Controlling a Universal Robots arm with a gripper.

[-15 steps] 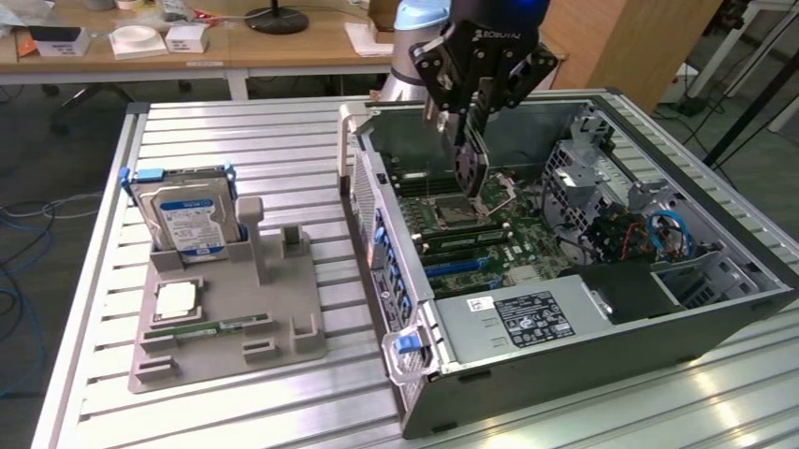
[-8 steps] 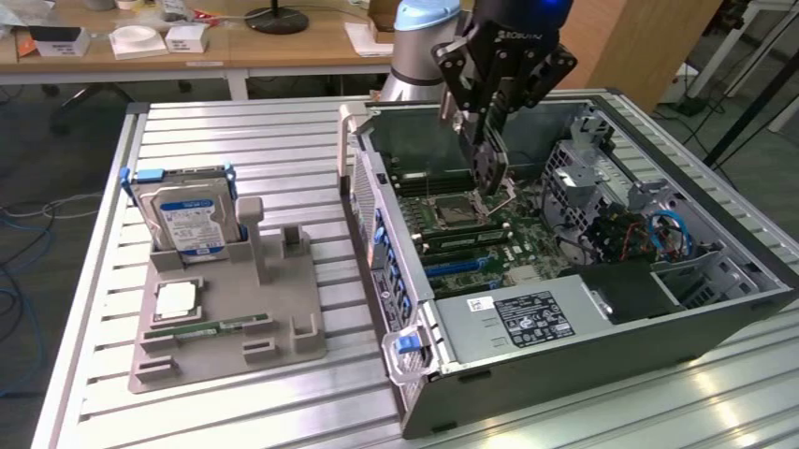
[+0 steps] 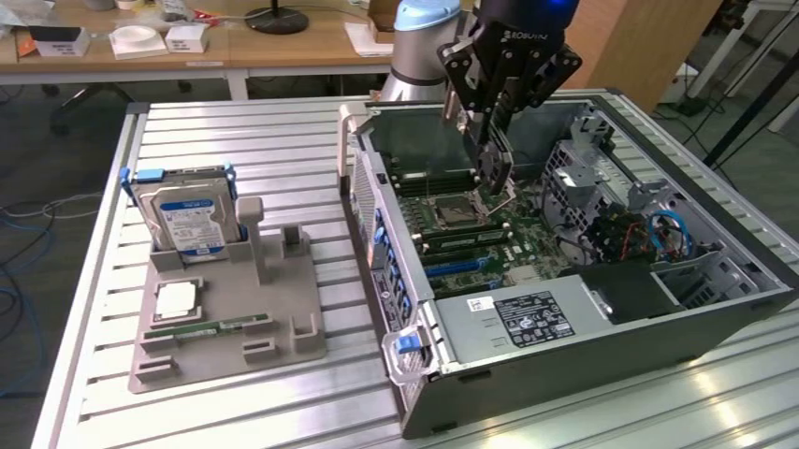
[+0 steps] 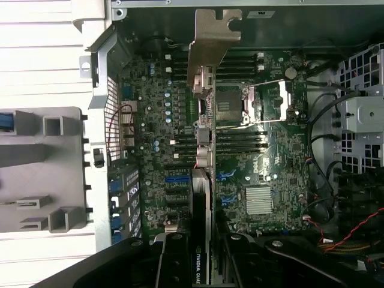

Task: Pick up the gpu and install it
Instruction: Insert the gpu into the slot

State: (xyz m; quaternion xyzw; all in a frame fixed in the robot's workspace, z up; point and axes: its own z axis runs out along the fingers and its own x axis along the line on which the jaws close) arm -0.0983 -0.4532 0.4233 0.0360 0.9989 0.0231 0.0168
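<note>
The gpu (image 3: 496, 171) is a thin dark card hanging on edge from my gripper (image 3: 489, 126), which is shut on its upper end. It hovers over the open computer case (image 3: 624, 332), above the motherboard (image 3: 481, 245) near the CPU socket. In the wrist view the gpu (image 4: 203, 180) appears edge-on, with its silvery end bracket (image 4: 213, 42) at the far end, over the motherboard (image 4: 150, 150). My gripper (image 4: 201, 258) clamps the card from both sides, its black fingers (image 4: 171, 261) pressed against it. The card hangs clear of the board.
A grey parts holder (image 3: 225, 346) lies at the exterior view's left, carrying a silver hard drive (image 3: 187, 220), a CPU chip (image 3: 175, 299) and a green memory stick (image 3: 206, 329). Inside the case are a power supply (image 3: 530, 318) and a drive cage with cables (image 3: 624, 234).
</note>
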